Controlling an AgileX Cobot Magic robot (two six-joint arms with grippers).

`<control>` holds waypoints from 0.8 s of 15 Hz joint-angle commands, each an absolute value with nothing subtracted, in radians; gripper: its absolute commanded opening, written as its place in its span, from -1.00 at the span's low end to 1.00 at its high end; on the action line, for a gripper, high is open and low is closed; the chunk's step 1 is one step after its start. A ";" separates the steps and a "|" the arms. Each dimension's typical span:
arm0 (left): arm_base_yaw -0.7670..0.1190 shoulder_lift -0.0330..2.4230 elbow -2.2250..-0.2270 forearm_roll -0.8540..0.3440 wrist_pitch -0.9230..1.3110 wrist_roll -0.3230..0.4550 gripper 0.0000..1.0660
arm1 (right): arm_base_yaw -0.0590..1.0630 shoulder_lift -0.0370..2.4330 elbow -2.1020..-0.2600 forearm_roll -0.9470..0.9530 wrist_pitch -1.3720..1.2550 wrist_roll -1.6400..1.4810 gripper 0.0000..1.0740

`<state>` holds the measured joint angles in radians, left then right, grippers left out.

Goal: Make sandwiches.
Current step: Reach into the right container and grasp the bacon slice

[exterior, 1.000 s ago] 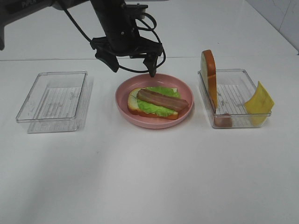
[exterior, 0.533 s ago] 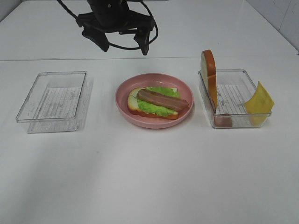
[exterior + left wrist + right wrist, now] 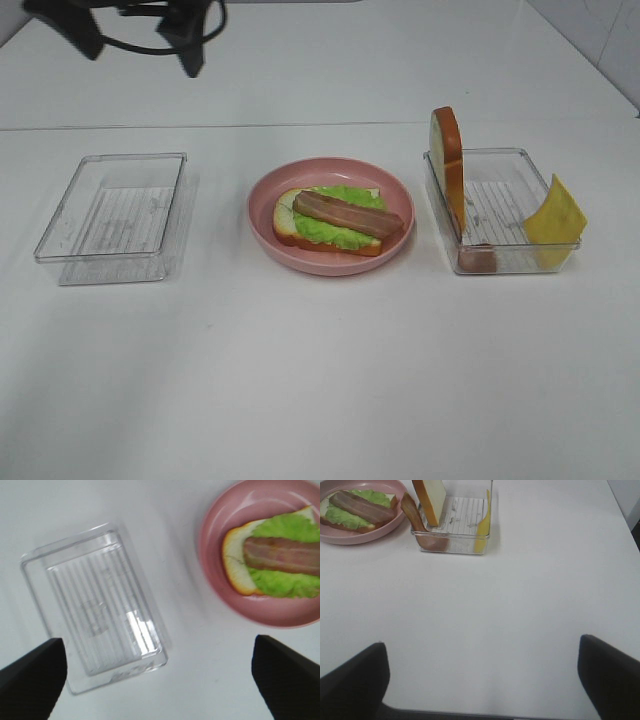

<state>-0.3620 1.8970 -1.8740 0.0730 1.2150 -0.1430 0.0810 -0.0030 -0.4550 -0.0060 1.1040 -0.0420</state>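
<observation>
I have the left gripper (image 3: 143, 58) hanging over the far left of the white table (image 3: 320, 390), jaws spread wide and gripping nothing. Its wrist camera looks down between the two dark fingers (image 3: 30, 680) at the ribbed clear plastic tray (image 3: 95, 620) on the left and, beside it, the round pink plate (image 3: 212, 555).

The open-faced sandwich (image 3: 340, 222) lies on that plate in the middle of the table. It has a white bread slice with orange-brown crust (image 3: 286, 222) at the bottom, a green lettuce leaf (image 3: 335, 234) spread over it, and a brown bacon strip (image 3: 347, 214) laid across the top.

To the right of the plate stands a second clear plastic tray (image 3: 500, 205). A second bread slice (image 3: 449, 160) stands on edge against that tray's left wall at the far corner. A yellow cheese square (image 3: 555, 212) leans tilted against its right wall. A second bacon strip (image 3: 417, 520) is propped in its near left corner.

The right gripper (image 3: 481, 680) is out of the overhead camera's view. On its own wrist camera I see it released, fingers set wide apart over bare table, well away from the right tray.
</observation>
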 commanded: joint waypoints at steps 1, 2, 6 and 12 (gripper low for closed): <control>-0.291 1.784 -1.743 0.089 1.317 -0.142 0.74 | 0.075 -0.033 -0.453 -0.007 1.099 -0.049 0.84; -0.241 1.717 -1.663 0.101 1.317 -0.142 0.74 | 0.075 -0.033 -0.453 -0.007 1.099 -0.049 0.84; -0.030 1.465 -1.370 0.124 1.310 -0.090 0.74 | 0.075 -0.033 -0.453 -0.007 1.099 -0.049 0.84; 0.063 0.999 -1.005 0.117 1.199 -0.093 0.74 | 0.075 -0.033 -0.453 -0.007 1.099 -0.049 0.84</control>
